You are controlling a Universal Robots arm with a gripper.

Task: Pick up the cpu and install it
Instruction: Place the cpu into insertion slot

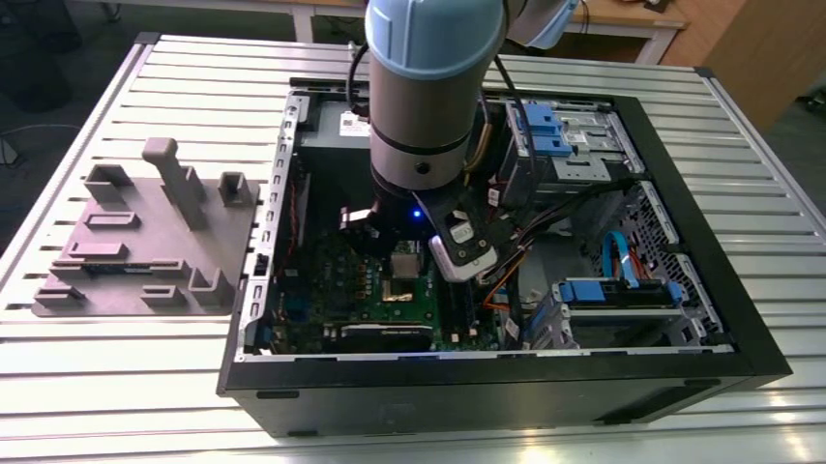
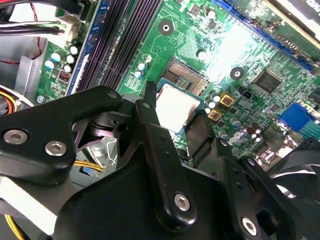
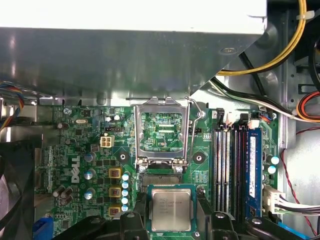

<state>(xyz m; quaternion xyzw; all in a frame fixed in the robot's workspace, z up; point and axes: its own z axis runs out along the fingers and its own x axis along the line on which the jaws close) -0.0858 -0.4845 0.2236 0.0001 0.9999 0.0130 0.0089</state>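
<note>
Install step judged in hand: the cpu (image 3: 171, 209) is held clamped in the pincer (image 2: 176, 114), just beside the open socket (image 2: 186, 76), not yet seated. The load frame (image 3: 138, 135) is raised behind the socket. Seating calls for the chip to be squared over the socket and kept level.

I see the cpu (image 3: 171, 211) as a small flat square chip with a dull silver-grey metal top and a thin green edge around it. It sits level, pinched on two opposite sides by the gripper (image 3: 171, 202), metal face up. It hangs over the green motherboard (image 3: 75, 150), just beside the open socket (image 3: 161, 177). I can't tell from here whether it touches the board.
</note>
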